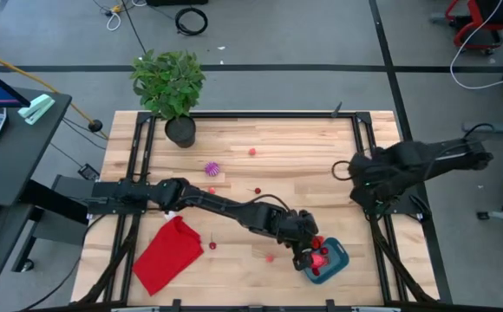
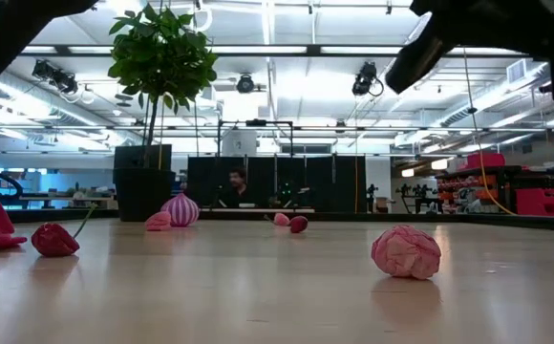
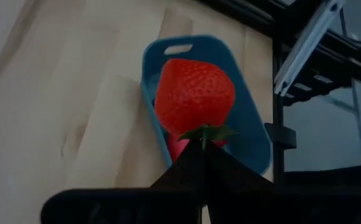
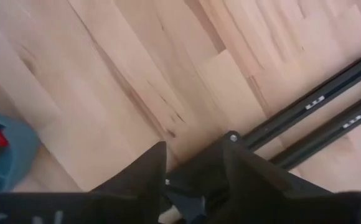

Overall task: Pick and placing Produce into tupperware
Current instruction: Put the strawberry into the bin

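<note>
The strawberry (image 3: 194, 96), a red toy fruit with a green leaf cap, is clamped by its leaf end between the closed fingers of the left gripper (image 1: 308, 251), directly above the teal tupperware (image 1: 336, 258) at the near right part of the wooden table (image 1: 295, 160). The tupperware already contains at least one pink-red piece, mostly hidden beneath the strawberry in the left wrist view. Other produce lies loose on the table: a purple striped onion (image 1: 212, 168), a small red piece (image 1: 252, 152) beyond it, a cherry (image 1: 257, 191) near the middle, a red piece (image 1: 212, 245) just beside the red cloth (image 1: 169, 254), and a pink piece (image 1: 270, 257) near the tupperware. The right gripper (image 4: 193, 168) waits at the table's right edge above the black frame rails (image 4: 317, 124), fingers partly apart and empty. A potted plant (image 1: 172, 87) stands at the far left corner. No legible writing or brand marks appear. In the low view the tupperware is not visible.
</note>
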You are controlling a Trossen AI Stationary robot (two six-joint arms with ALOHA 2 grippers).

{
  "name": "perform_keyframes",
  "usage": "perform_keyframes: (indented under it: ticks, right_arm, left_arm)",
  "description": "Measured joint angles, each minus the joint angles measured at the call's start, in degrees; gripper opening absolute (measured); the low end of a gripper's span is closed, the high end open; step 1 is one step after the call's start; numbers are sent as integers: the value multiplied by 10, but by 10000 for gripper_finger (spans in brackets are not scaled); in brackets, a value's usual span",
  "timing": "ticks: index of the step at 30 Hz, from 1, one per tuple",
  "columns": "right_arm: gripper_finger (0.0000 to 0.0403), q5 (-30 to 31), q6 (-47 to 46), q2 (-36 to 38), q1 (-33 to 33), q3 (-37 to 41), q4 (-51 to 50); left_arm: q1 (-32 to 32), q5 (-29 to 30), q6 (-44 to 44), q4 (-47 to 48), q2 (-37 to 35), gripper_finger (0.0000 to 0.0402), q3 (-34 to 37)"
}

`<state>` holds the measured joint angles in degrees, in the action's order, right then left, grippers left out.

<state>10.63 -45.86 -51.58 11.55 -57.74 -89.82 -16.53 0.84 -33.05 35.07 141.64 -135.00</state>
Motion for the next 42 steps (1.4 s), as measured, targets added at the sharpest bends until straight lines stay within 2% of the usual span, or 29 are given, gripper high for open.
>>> perform_keyframes:
  ticks: [6, 11, 25, 42]
  right_arm:
    - [169, 28, -29, 56, 3, 0, 1]
    - [169, 69, -35, 68, 3, 0, 1]
    - [169, 71, -21, 65, 3, 0, 4]
    - [168, 72, -22, 65, 3, 0, 10]
  left_arm:
    - [-4, -6, 66, -69, 0, 0, 0]
    - [-4, -7, 50, -85, 0, 0, 0]
    - [-27, -40, 10, -106, 33, 0, 0]
    - [-33, -46, 12, -89, 69, 1, 4]
